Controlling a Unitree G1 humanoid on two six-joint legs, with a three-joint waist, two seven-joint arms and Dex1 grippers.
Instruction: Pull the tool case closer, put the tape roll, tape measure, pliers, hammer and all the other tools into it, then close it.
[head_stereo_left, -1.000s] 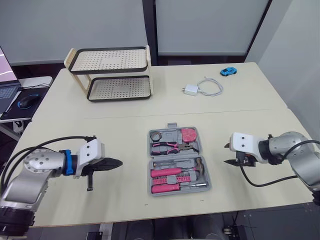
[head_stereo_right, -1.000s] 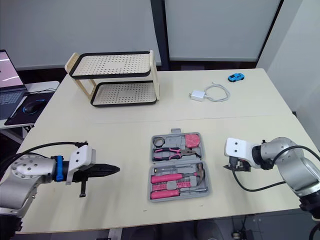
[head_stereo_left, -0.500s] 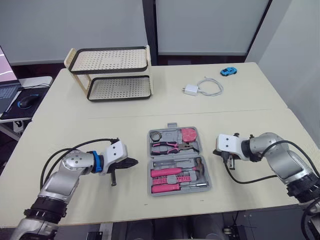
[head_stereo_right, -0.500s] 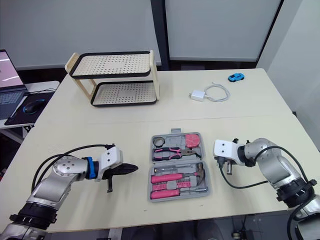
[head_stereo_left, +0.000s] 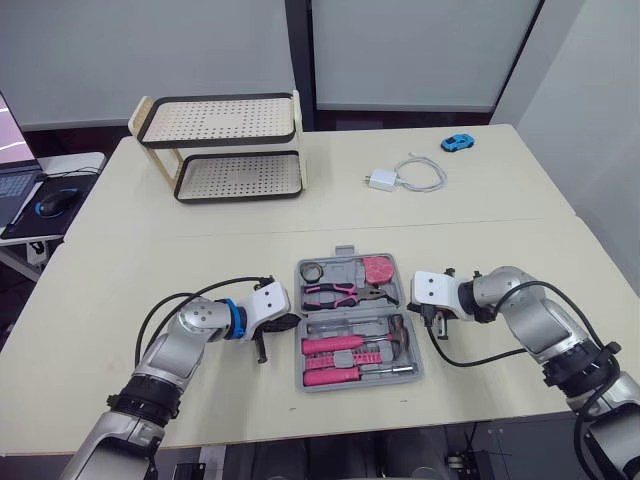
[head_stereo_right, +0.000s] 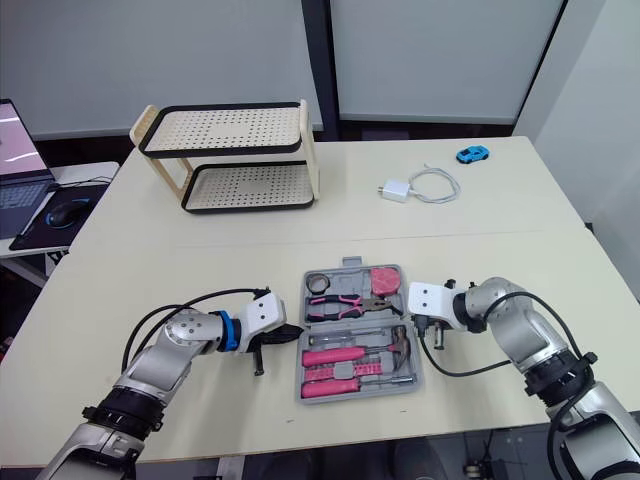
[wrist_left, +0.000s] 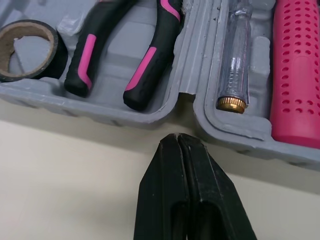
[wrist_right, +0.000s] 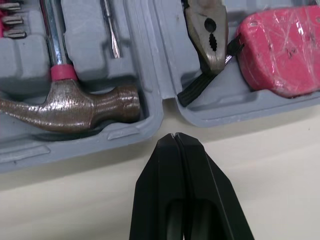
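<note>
The grey tool case (head_stereo_left: 400, 372) lies open near the table's front edge. Its far half holds the tape roll (head_stereo_left: 312, 271), pink-handled pliers (head_stereo_left: 345, 293) and pink tape measure (head_stereo_left: 377, 268); its near half holds the hammer (head_stereo_left: 396, 335) and pink-handled tools (head_stereo_left: 333, 346). My left gripper (wrist_left: 176, 136) is shut and empty, its tip just off the case's left side at the hinge (wrist_left: 186, 85). My right gripper (wrist_right: 173, 136) is shut and empty, its tip just off the right side at the hinge, between the hammer head (wrist_right: 75, 107) and the pliers' nose (wrist_right: 210, 30).
A two-tier perforated rack (head_stereo_left: 222, 145) stands at the back left. A white charger with cable (head_stereo_left: 405, 176) and a blue toy car (head_stereo_left: 457, 143) lie at the back right. A mouse (head_stereo_left: 50, 203) sits on a side desk to the left.
Both arms have swung inward: the left gripper from the table's left side to the case's left edge, the right gripper leftward to its right edge. The case has not moved.
</note>
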